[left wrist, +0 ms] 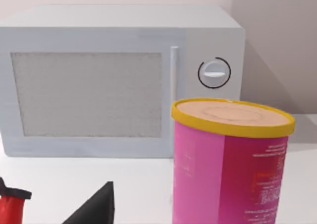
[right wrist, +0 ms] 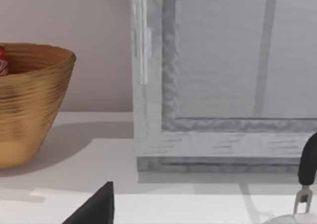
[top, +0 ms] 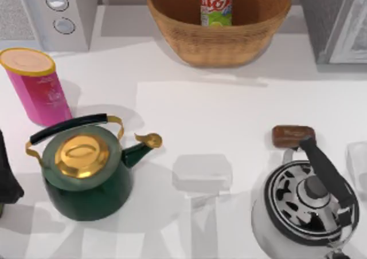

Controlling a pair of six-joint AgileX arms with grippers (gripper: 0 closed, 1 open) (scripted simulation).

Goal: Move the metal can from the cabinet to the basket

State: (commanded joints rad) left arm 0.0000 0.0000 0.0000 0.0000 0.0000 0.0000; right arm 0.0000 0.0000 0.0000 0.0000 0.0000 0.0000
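**Standing in the basket: the metal can**

Standing upright inside the basket [top: 221,38], the metal can [top: 216,6] is seen at the far middle of the table [top: 229,116], its red body and green lower band rising against the woven inner wall. The cabinet [top: 335,21] is placed at the far right corner, just beside the basket, and its pale framed door panel [right wrist: 237,60] is shown closed in the right wrist view, where the basket's ribbed side is also seen near the cabinet's edge.

A white microwave [top: 46,15] with two round knobs is set at the far left corner. A pink canister [top: 35,86] with a yellow lid is stood in front of it. A green kettle [top: 89,170] with a gold lid is placed near the left front, and a silver kettle [top: 307,207] with a black handle near the right front. A small brown block [top: 293,135] lies just behind the silver kettle.

A dark part of the left arm [top: 8,179] is seen at the left edge of the table. Whether either claw is apart or together cannot be told.
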